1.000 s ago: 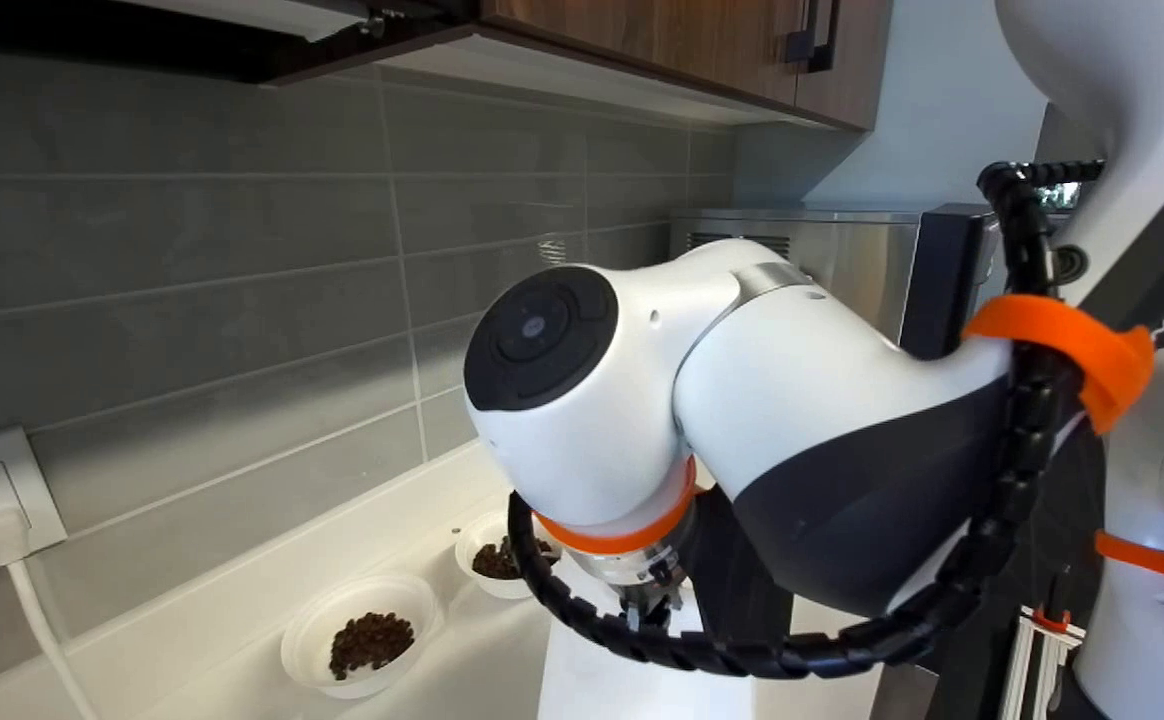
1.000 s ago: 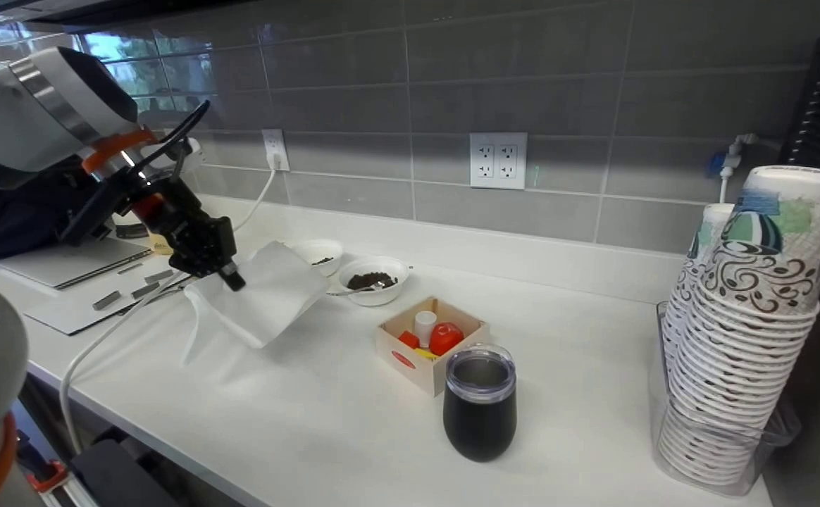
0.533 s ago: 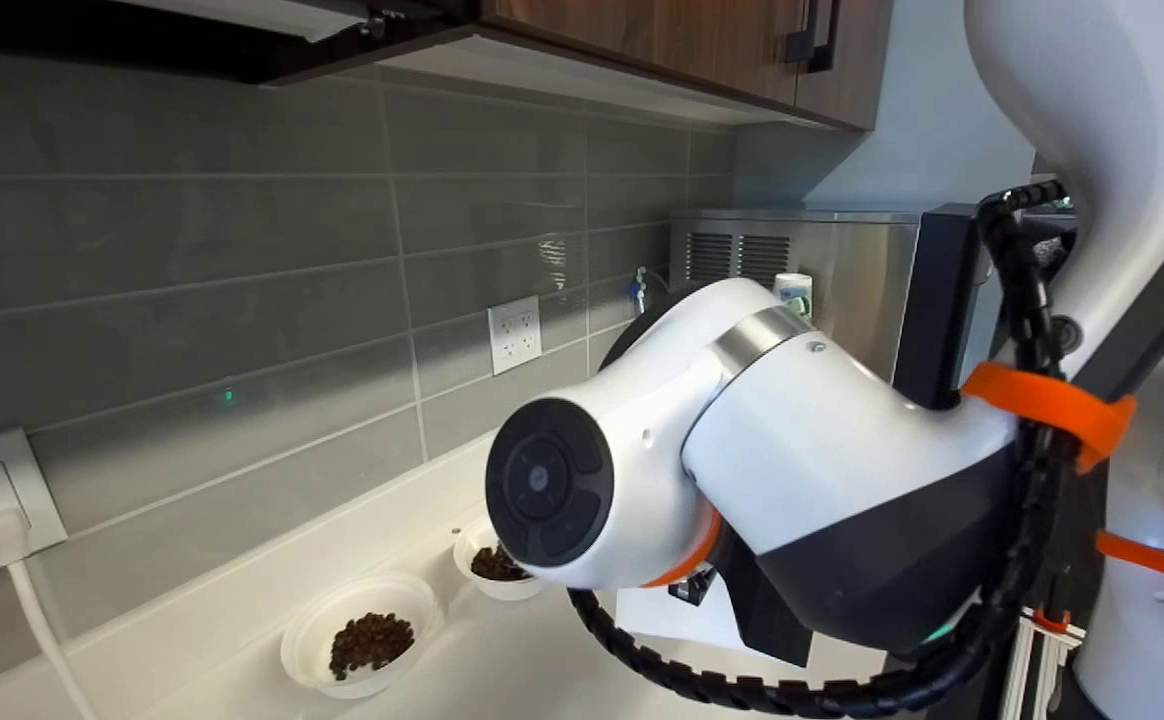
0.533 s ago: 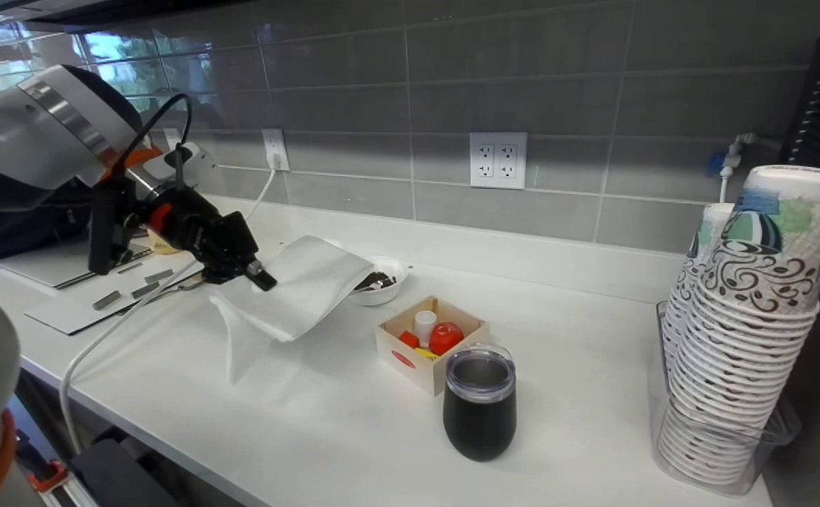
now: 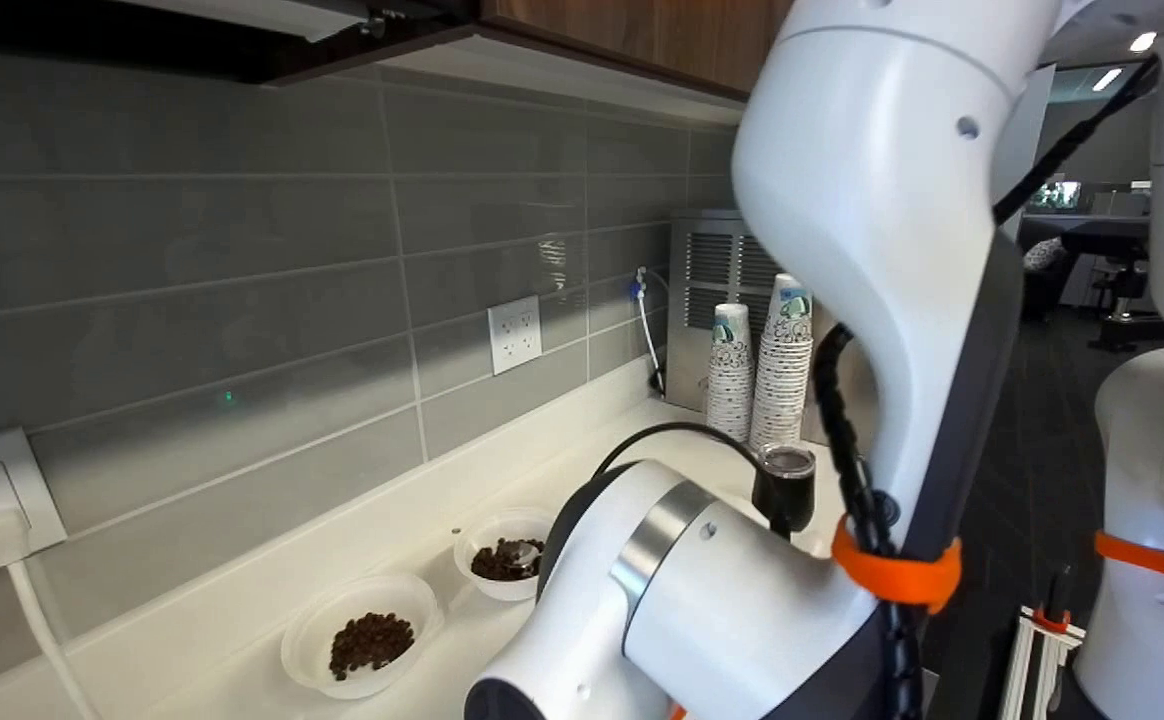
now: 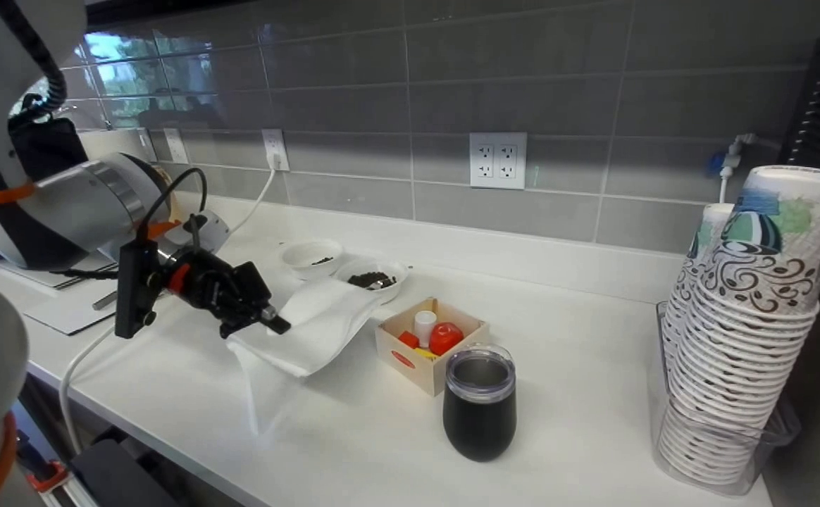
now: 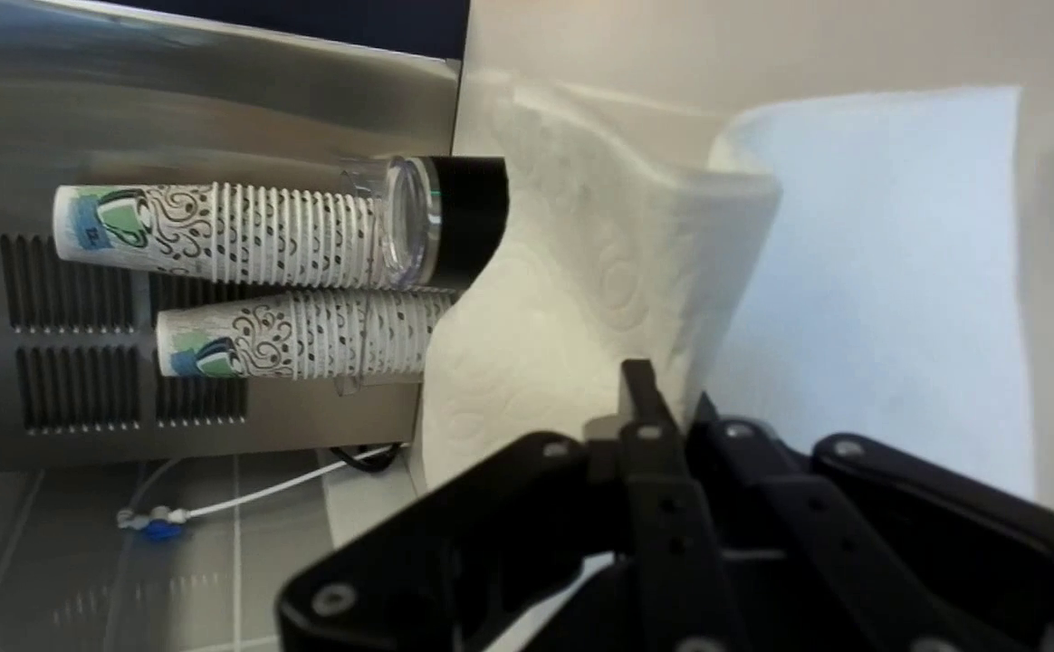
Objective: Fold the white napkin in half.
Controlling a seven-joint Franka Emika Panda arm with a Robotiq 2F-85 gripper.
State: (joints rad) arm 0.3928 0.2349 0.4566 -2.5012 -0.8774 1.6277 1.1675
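The white napkin is a thin sheet held over the countertop in an exterior view. One part spreads right toward a bowl and the wooden box; another flap hangs down below the gripper, and I cannot tell if it touches the counter. My gripper is pinched shut on the napkin near its middle left. In the wrist view, the fingertips close on a ridge of the napkin, with a cream part on the left and a bluish part on the right. In the remaining exterior view the arm hides gripper and napkin.
White bowls with dark contents stand by the back wall. A wooden box with toy pieces sits right of the napkin. A black tumbler and stacked paper cups stand farther right. A white cable crosses the left counter.
My gripper has moved right, lower and toward the counter's front, carrying the napkin. The far bowl on the left, mostly hidden in one exterior view half a second ago, shows more fully there. The grip on the napkin is unchanged.
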